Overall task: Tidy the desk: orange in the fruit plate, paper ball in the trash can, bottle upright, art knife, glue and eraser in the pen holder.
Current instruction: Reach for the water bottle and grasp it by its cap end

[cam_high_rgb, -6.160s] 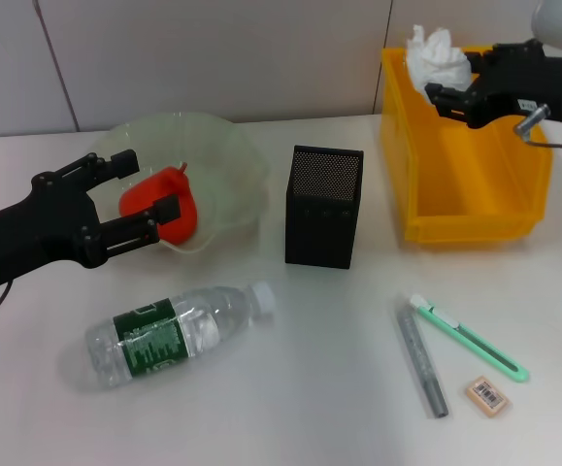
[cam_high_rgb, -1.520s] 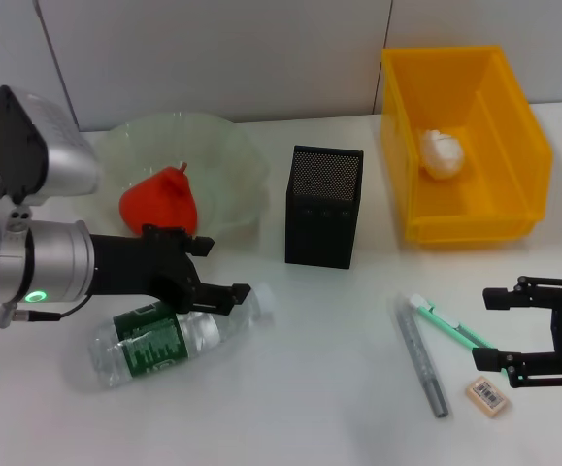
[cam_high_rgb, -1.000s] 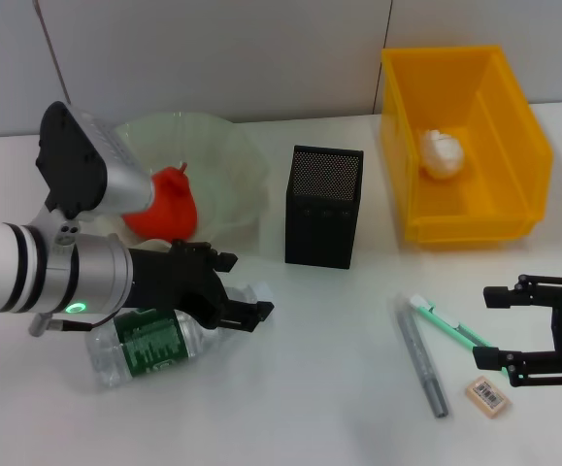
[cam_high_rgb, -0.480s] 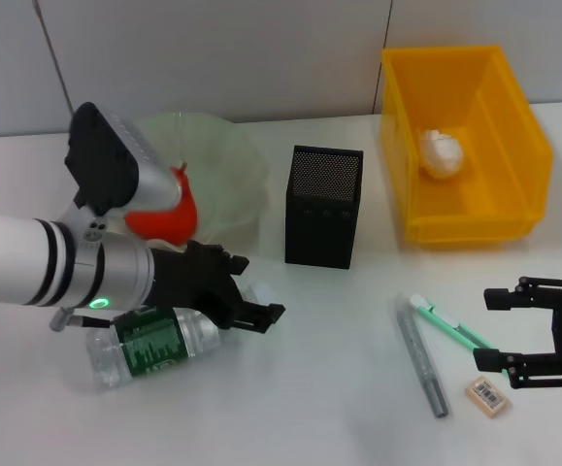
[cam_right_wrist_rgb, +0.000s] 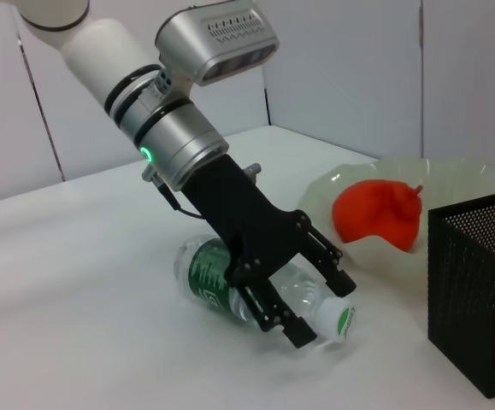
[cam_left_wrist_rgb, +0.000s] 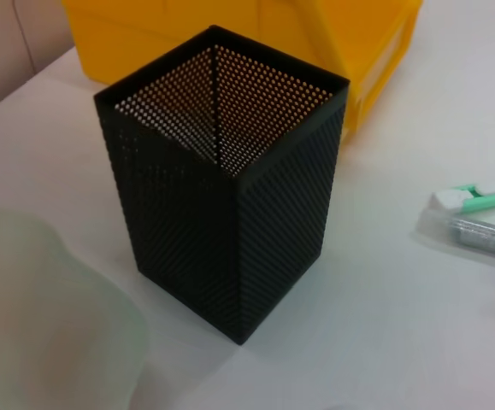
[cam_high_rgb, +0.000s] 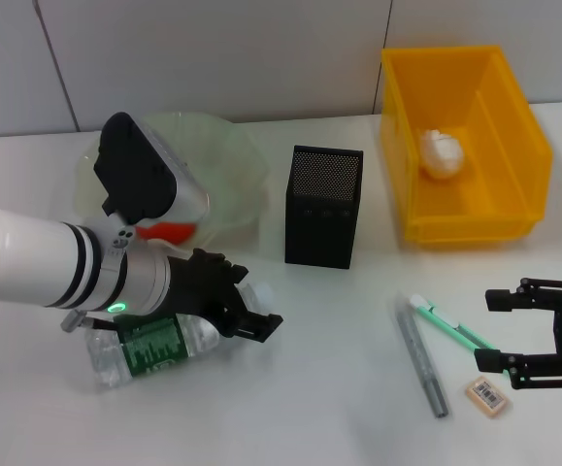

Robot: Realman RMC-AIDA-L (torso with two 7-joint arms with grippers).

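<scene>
The bottle (cam_high_rgb: 149,345) lies on its side at the front left. My left gripper (cam_high_rgb: 247,296) is open and straddles its neck end; it shows as the left gripper (cam_right_wrist_rgb: 324,307) by the bottle (cam_right_wrist_rgb: 221,273) in the right wrist view. The orange (cam_high_rgb: 169,231) sits in the fruit plate (cam_high_rgb: 232,155), partly hidden by my left arm. The paper ball (cam_high_rgb: 443,152) lies in the trash can (cam_high_rgb: 475,228). The pen holder (cam_high_rgb: 323,206) stands mid-table. The art knife (cam_high_rgb: 465,335), glue (cam_high_rgb: 421,359) and eraser (cam_high_rgb: 486,396) lie at the front right. My right gripper (cam_high_rgb: 499,328) is open beside them.
The left wrist view shows the pen holder (cam_left_wrist_rgb: 221,171) close up, the trash can (cam_left_wrist_rgb: 315,26) behind it, the fruit plate's rim (cam_left_wrist_rgb: 42,316), and the art knife (cam_left_wrist_rgb: 486,192) beside the glue (cam_left_wrist_rgb: 478,235). A wall runs behind the table.
The paper ball dropped from my right gripper into the trash can, and that gripper came down beside the eraser. My left arm left the orange in the plate and swung over the bottle's neck.
</scene>
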